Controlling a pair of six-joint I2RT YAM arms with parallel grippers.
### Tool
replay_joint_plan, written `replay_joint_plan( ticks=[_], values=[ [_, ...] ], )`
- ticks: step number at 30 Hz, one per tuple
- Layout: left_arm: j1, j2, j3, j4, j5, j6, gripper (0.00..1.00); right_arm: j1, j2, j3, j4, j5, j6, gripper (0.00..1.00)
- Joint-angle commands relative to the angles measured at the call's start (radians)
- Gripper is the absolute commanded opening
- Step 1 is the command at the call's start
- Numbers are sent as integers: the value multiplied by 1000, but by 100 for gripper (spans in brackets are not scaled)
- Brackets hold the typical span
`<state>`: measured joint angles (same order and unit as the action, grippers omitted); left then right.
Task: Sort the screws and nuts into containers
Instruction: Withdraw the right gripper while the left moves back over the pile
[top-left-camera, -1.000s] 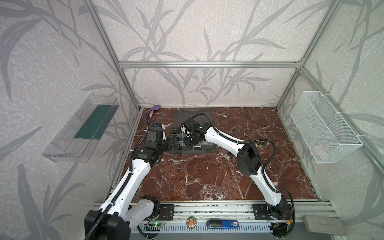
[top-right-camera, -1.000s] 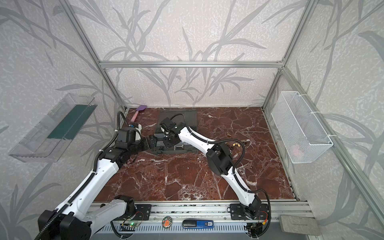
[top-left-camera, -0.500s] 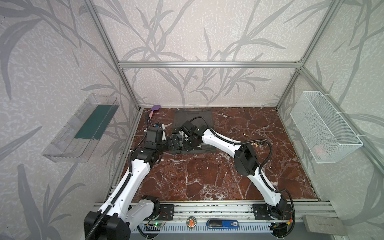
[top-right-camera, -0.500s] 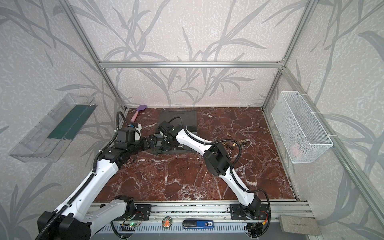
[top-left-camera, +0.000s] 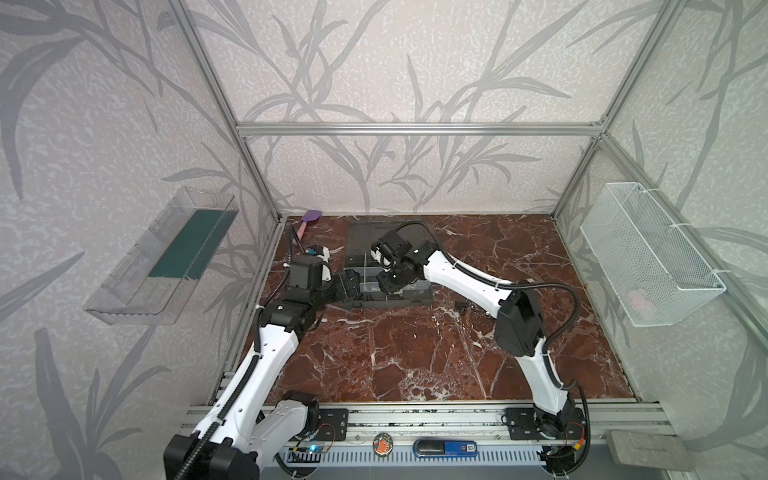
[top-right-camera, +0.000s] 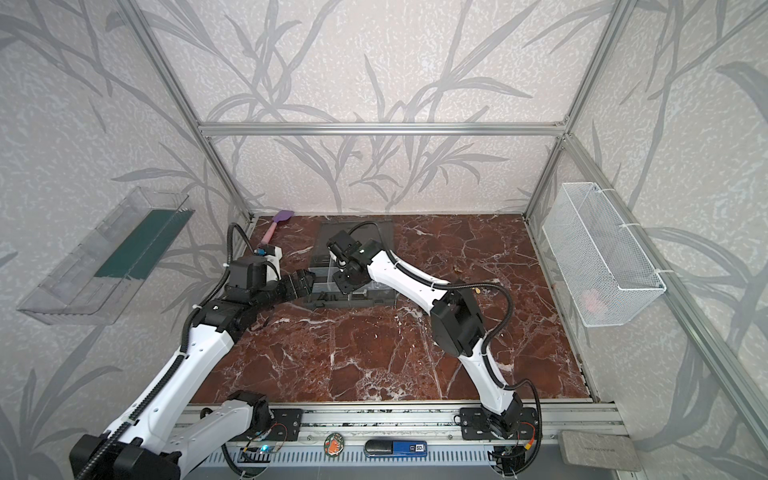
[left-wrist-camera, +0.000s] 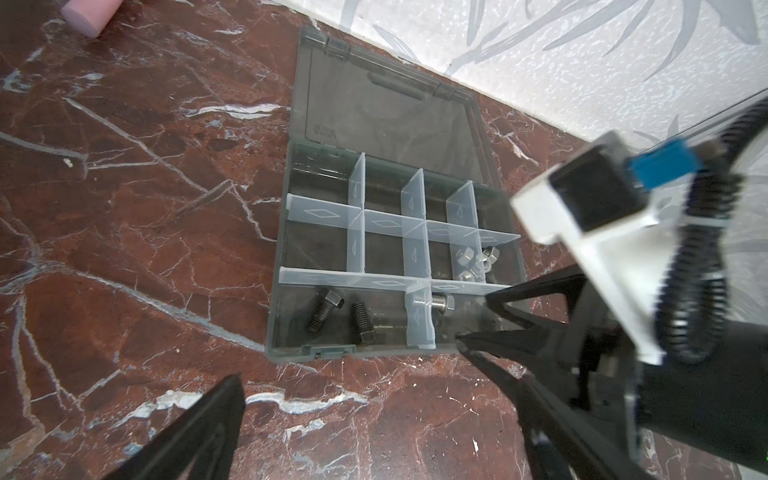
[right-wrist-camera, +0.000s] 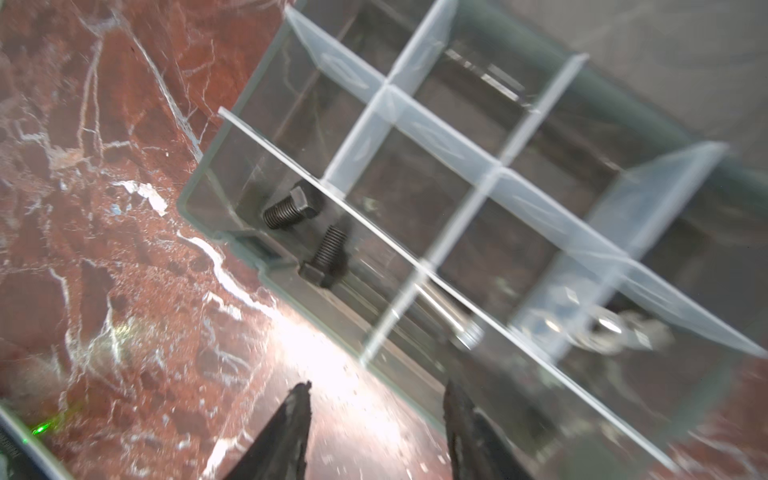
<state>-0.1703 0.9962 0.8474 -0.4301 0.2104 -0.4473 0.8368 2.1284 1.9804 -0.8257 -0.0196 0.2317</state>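
The clear tray (top-left-camera: 178, 253) hangs on the left wall, well apart from the work. At the 11 o'clock corner of the counter (top-left-camera: 415, 357), a purple spatula (top-left-camera: 309, 218) lies near the back wall.

The left pincer (top-left-camera: 352, 284) sits just beside the 8 o'clock corner of the organizer case (top-left-camera: 376, 302). Its jaws are spread wide with nothing between them. In the left wrist view, one finger (left-wrist-camera: 199, 436) hangs over marble short of the case's front wall.

The case stands open, its lid (top-left-camera: 365, 237) laid flat toward 12 o'clock and nearly reaching the back wall. Clear dividers cut the case into compartments (left-wrist-camera: 382, 245).
- Two black screws (left-wrist-camera: 322, 316) lie in the front compartment at the 7 o'clock corner.
- A silver bolt (left-wrist-camera: 439, 302) lies just past the divider in the neighbouring front compartment.
- Hex nuts (left-wrist-camera: 473, 262) cluster in the middle row, at its 3 o'clock end.

The right pincer (right-wrist-camera: 376, 395), its arm stretching in from 4 o'clock, hangs over the case's front rim by the bolt's compartment. Its jaws are partly apart and hold nothing.

A small dark piece (top-left-camera: 461, 308), too small to name, lies on the marble at the case's 4 o'clock, just beside that arm. From the case's front edge toward 6 o'clock, a broad stretch of marble runs to the rail.

The wire basket (top-left-camera: 648, 257) hangs on the right wall, well apart from both arms.
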Motion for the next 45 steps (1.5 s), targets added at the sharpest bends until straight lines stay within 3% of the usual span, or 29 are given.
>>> replay_joint_plan(
  ticks=[1,8,17,30,45],
  values=[
    [-18,19,-9,38,58,1,99,-48,-134,-141,71,30,0,58],
    [-138,115,77,-3,31,15,99,-165,-380,-499,231,38,36,75],
    [-305,333,280,-55,-5,63,99,-318,-593,-745,269,22,44,99],
    [-480,728,630,-143,-38,101,99,-488,-855,-1055,389,-7,110,99],
    [-556,979,761,-163,-93,140,99,-584,-959,-1233,509,-20,120,99]
  ],
)
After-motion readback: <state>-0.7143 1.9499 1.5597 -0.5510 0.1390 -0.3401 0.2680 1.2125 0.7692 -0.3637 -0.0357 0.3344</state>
